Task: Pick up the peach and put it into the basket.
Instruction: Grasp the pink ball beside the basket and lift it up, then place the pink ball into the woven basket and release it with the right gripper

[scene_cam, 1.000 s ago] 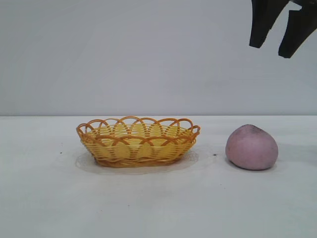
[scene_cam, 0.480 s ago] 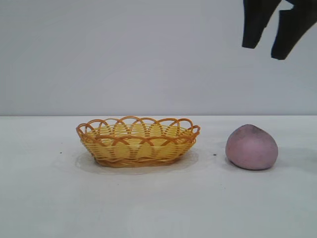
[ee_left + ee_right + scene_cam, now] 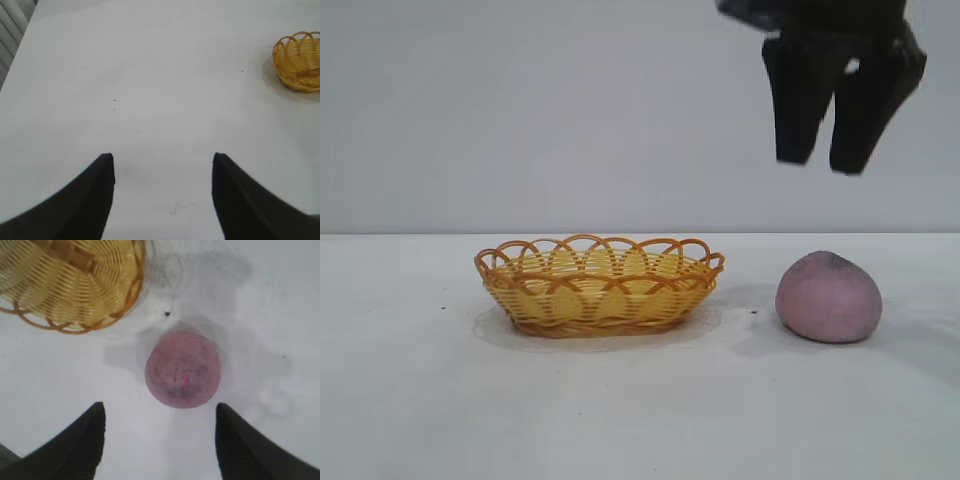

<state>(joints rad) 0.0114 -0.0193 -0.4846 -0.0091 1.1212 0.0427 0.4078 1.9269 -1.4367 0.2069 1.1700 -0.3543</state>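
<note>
Right hand hangs in the air above the peach, pointing almost straight down; its two dark fingers stand apart, open, with nothing between them; clear air separates fingertips and fruit. In the right wrist view the same hand frames the peach, which lies just ahead of the gap between the fingers.

Peach rests on the white tabletop, upright, its slightly pointed top and dark smudge uppermost; it lies to the right of the basket in the exterior view, near but not touching; a small dark speck marks the tabletop between them.

Basket stands on the tabletop, yellow weave with orange looped rim; nothing is visible inside it.

Left hand appears only in its own wrist view; fingers spread, open, gripping nothing; it is held over bare tabletop, well apart from the basket, which shows at the edge of that view.
</note>
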